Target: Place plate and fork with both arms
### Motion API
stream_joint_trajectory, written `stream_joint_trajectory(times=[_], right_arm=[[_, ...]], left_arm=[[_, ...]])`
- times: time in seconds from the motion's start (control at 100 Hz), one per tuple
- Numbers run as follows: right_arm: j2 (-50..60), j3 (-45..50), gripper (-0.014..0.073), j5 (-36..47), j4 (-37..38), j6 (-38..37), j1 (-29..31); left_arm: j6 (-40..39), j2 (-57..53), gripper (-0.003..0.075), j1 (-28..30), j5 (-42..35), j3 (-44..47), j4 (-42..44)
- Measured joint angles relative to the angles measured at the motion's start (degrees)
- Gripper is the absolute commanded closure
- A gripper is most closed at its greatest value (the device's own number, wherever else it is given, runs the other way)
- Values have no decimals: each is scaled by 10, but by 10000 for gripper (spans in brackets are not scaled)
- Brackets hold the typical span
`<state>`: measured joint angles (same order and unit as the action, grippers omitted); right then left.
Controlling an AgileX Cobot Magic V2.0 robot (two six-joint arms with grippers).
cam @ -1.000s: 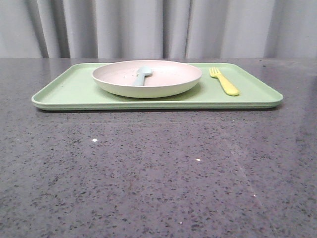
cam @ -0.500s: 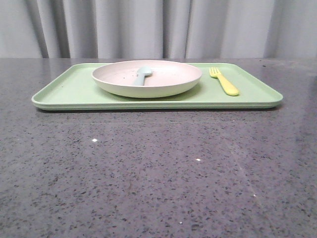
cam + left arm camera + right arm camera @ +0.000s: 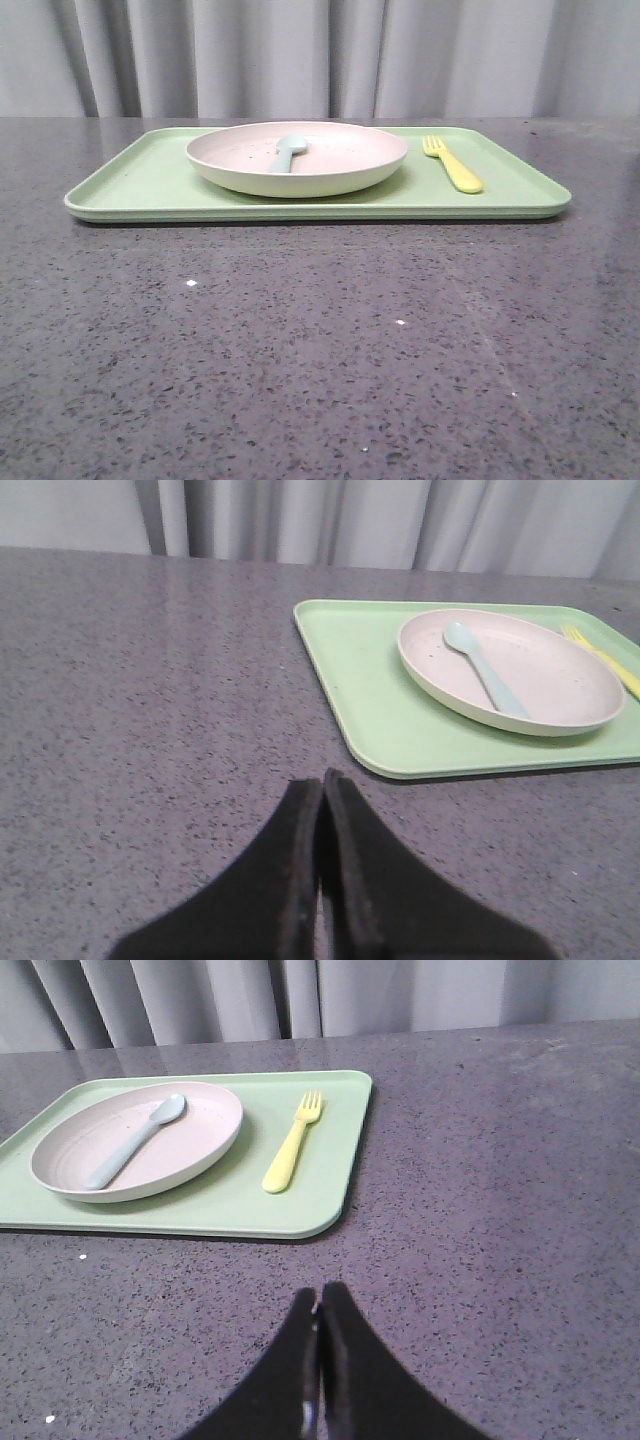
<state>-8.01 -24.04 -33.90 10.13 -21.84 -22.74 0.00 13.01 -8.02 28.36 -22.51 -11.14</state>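
Observation:
The pale pinkish-cream plate [image 3: 297, 158] sits on the light-green tray [image 3: 150, 185], left of the tray's middle; it also shows in the left wrist view [image 3: 510, 670] and the right wrist view [image 3: 138, 1140]. The yellow fork [image 3: 452, 164] lies flat on the tray to the plate's right, tines pointing away; it also shows in the right wrist view [image 3: 293, 1142] and at the frame edge in the left wrist view [image 3: 605, 658]. My left gripper [image 3: 322, 780] is shut and empty over bare table, apart from the tray. My right gripper [image 3: 319, 1295] is shut and empty, short of the tray's near edge. Neither gripper shows in the front view.
A pale blue-grey spoon [image 3: 288, 152] lies inside the plate. The dark speckled table [image 3: 320, 340] stretches in front of the tray. A grey curtain [image 3: 320, 55] hangs behind the table's far edge.

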Motion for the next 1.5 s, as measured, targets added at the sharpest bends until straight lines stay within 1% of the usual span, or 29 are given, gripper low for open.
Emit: stream_joint_trajectory(times=[0.07, 0.17, 0.27, 0.5, 0.71, 0.83, 1.11, 1.5], right_arm=[[0, 0, 661, 0, 0, 0, 0], [0, 0, 661, -1, 0, 0, 0], [0, 0, 661, -1, 1, 0, 0], [0, 0, 661, -1, 1, 0, 0], [0, 0, 661, -1, 1, 0, 0], [0, 0, 661, -1, 1, 0, 0], [0, 0, 661, -1, 2, 0, 0], [0, 0, 661, -1, 3, 0, 0]], left_arm=[[0, -2, 741, 6, -42, 20, 9], [0, -7, 741, 15, -120, 55, 13], [0, -21, 741, 35, -173, 87, 14], [0, -57, 741, 88, -209, 137, 32], [0, -93, 741, 108, -259, 194, 45], [0, -121, 741, 110, -260, 225, 46], [0, -132, 741, 110, -244, 225, 46], [0, -132, 741, 110, -242, 225, 46]])
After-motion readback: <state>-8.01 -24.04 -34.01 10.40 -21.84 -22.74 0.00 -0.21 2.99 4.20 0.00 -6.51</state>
